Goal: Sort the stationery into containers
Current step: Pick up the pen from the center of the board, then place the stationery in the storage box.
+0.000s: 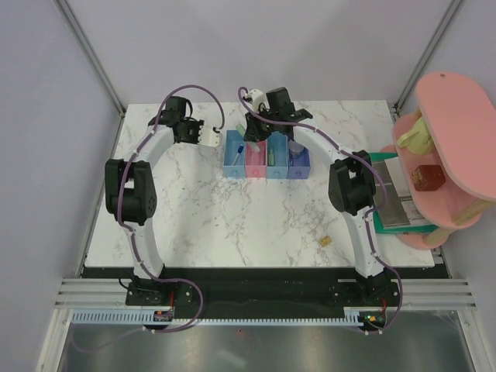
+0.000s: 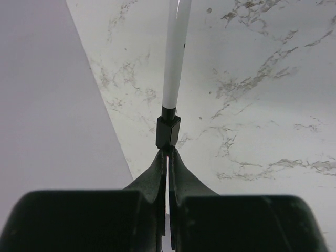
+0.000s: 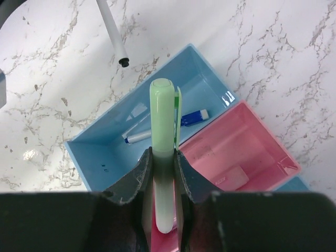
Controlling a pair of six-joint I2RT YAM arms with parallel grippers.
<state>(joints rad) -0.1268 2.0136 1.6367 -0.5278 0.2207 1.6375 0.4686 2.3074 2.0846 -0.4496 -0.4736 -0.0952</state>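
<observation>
- My left gripper (image 2: 168, 153) pinches the thin pen (image 2: 174, 58) by its black end; the shaft points to 12 o'clock over the marble table (image 2: 262, 105).
- My right gripper (image 3: 164, 157) clamps the pale green bar (image 3: 161, 115), which points to 12 o'clock above the light blue bin (image 3: 105, 152).

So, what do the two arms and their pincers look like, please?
The left arm and right arm have white links and bulky black joints, with a purple cable looping along each. The left pincer and right pincer each have two dark fingers tapering to thin tips.
</observation>
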